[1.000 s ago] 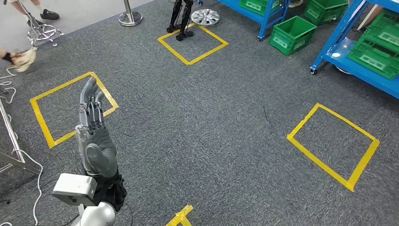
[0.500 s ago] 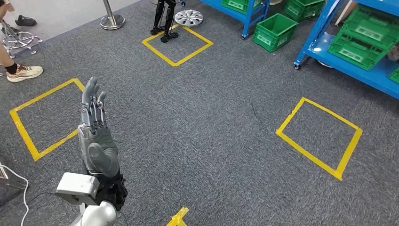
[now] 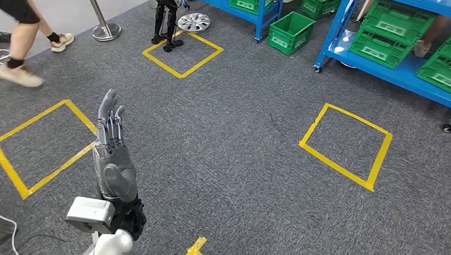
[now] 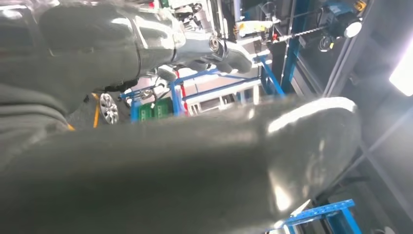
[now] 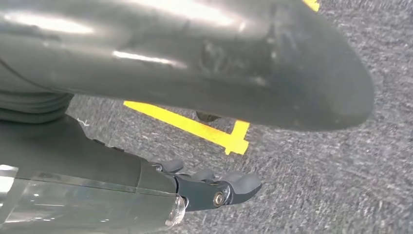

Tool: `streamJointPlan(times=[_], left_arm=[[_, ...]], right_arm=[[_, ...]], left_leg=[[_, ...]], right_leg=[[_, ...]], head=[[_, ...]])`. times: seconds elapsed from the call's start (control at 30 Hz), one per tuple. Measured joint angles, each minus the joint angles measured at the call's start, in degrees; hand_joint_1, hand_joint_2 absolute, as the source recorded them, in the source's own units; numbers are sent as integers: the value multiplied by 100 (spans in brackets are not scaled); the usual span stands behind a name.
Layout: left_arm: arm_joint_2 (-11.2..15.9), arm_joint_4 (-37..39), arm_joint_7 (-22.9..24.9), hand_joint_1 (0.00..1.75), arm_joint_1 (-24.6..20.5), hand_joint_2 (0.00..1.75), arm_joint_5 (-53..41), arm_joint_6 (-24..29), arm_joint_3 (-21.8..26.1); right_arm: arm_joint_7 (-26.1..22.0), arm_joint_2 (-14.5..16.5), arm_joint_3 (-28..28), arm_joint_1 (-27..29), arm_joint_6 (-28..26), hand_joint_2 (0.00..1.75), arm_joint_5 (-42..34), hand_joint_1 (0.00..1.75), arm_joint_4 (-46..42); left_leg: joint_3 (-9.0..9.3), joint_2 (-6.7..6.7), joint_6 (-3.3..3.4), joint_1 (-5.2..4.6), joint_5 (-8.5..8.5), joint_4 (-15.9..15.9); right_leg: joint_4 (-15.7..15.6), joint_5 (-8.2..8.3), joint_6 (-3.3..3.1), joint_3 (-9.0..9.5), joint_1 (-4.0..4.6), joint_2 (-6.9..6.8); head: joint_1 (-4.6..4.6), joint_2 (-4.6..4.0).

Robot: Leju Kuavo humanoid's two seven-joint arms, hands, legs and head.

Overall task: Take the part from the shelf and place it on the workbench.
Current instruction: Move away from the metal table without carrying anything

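My left hand (image 3: pixel 110 149) is raised over the grey carpet at the lower left of the head view, fingers stretched forward and apart, holding nothing. In the left wrist view its thumb (image 4: pixel 204 161) lies close to the camera and its fingers (image 4: pixel 229 51) point toward blue racks. My right hand (image 5: pixel 146 161) hangs above the carpet with its fingers (image 5: pixel 219 187) extended and nothing in them. Blue shelves (image 3: pixel 372 66) with green crates (image 3: pixel 391 33) stand at the far right. I cannot make out which part is meant.
A green crate (image 3: pixel 290 33) sits on the floor by a blue rack (image 3: pixel 255 13). A silver wheel cover (image 3: pixel 193 22) and a small black robot's legs (image 3: pixel 166 26) stand by a yellow taped square (image 3: pixel 183 53). More taped squares (image 3: pixel 345 146) mark the carpet. A person (image 3: pixel 24 37) walks at the far left.
The whole picture has slid left, so the camera has turned toward the blue shelves. A person is walking at the top left. My left hand keeps its pose.
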Motion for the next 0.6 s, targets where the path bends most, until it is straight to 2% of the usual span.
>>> streamJointPlan(times=[0.07, 0.13, 0.17, 0.23, 0.27, 0.3, 0.33, 0.37, 0.4, 0.43, 0.47, 0.5, 0.57, 0.6], left_arm=[[-1, -1, -9, 0, 2, 0, -9, 0, -1], [-5, -2, -11, 0, 2, 0, -13, 0, -3], [-8, -2, -12, 0, 4, 0, -13, 0, -4], [-10, 2, -13, 0, 9, 0, -13, 0, -6], [-10, 6, -13, 0, 12, 0, -13, 0, -7], [-10, 10, -13, 0, 13, 0, -13, 0, -7], [-10, 14, -12, 0, 13, 0, -13, 0, -8], [-10, 16, -12, 0, 13, 0, -13, 0, -9], [-10, 16, -11, 0, 11, 0, -15, 0, -9], [-10, 16, -10, 0, 10, 0, -19, 0, -10], [-10, 16, -8, 0, 9, 0, -27, 0, -10], [-10, 16, -5, 0, 10, 0, -38, 0, -10], [-10, 15, -1, 0, 10, 0, -63, 0, -10], [-10, 14, 1, 0, 10, 0, -70, 0, -10]], right_arm=[[12, -10, 1, 11, -1, 0, 2, 0, 1], [20, -11, 4, 14, -1, 0, 4, 0, -1], [22, -13, 5, 7, -1, 0, 4, 0, -2], [22, -13, 7, -7, 0, 0, 4, 0, -2], [22, -13, 7, -5, 1, 0, 4, 0, -2], [22, -13, 8, 7, 1, 0, 4, 0, -2], [21, -13, 8, 19, 1, 0, 3, 0, -1], [21, -15, 9, 29, 1, 0, 3, 0, -1], [20, -17, 9, 34, 1, 0, 4, 0, -1], [21, -19, 9, 30, 1, 0, 4, 0, -1], [21, -19, 9, 21, 1, 0, 6, 0, -1], [21, -17, 9, 13, 2, 0, 9, 0, -2], [21, -14, 10, 10, 2, 0, 15, 0, -2], [21, -14, 11, 14, 2, 0, 19, 0, -1]], left_leg=[[21, 51, 42, 0, 3, -49], [54, 132, 96, 24, 19, -96], [72, 183, 120, 35, 22, -115], [93, 284, 147, 28, 6, -119], [99, 327, 152, 25, -2, -119], [107, 361, 151, 24, -11, -118], [118, 391, 144, 25, -21, -118], [136, 414, 130, 26, -33, -118], [158, 437, 113, 26, -47, -118], [175, 458, 87, 17, -64, -114], [186, 477, 60, 8, -77, -112], [194, 496, 32, -1, -87, -113], [220, 536, -28, -4, -95, -136], [232, 515, -58, 1, -119, -129]], right_leg=[[-12, 2, 66, -13, -11, 54], [111, -97, 132, -64, -12, -12], [335, -232, 165, -166, -17, -79], [1048, -570, 225, -513, -40, -200], [1371, -677, 246, -680, -53, -223], [1527, -681, 257, -770, -62, -237], [1462, -570, 259, -749, -67, -248], [1196, -377, 250, -624, -69, -263], [801, -166, 230, -430, -66, -299], [419, -22, 201, -238, -51, -343], [150, 53, 170, -103, -37, -378], [6, 63, 140, -32, -21, -400], [-29, 41, 78, -17, -6, -368], [-49, 50, 44, -6, -13, -350]], head=[[-2, 0], [15, 0], [26, 0], [45, 0], [44, 0], [45, 0], [45, 0], [45, 0], [46, 0], [47, 0], [45, 0], [43, 0], [37, 0], [35, 0]])
